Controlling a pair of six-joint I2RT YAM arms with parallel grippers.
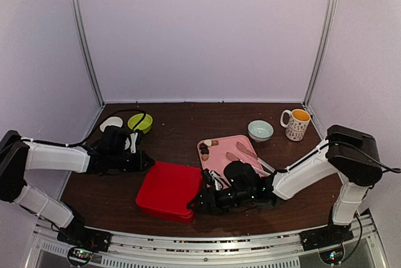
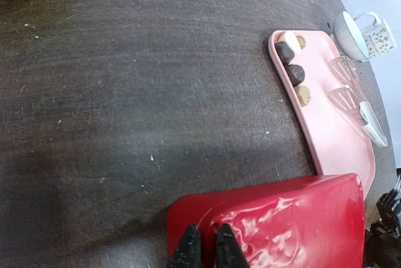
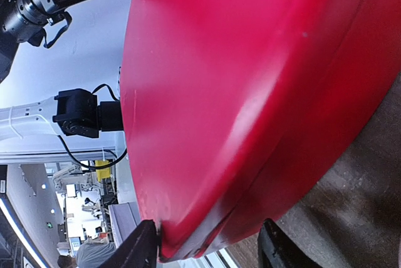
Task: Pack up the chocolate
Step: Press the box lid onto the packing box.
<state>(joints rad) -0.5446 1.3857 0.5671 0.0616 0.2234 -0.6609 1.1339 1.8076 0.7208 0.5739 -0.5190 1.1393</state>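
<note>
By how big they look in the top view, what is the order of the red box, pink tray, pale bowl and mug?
1. red box
2. pink tray, partly hidden
3. pale bowl and mug: they look alike, so not ranked

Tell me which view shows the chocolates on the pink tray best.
The left wrist view: the chocolates sit in a row at one end of the tray, colours distinct, dark, light brown and cream. The top view shows them only as tiny specks. The right wrist view shows none, just the red box.
</note>
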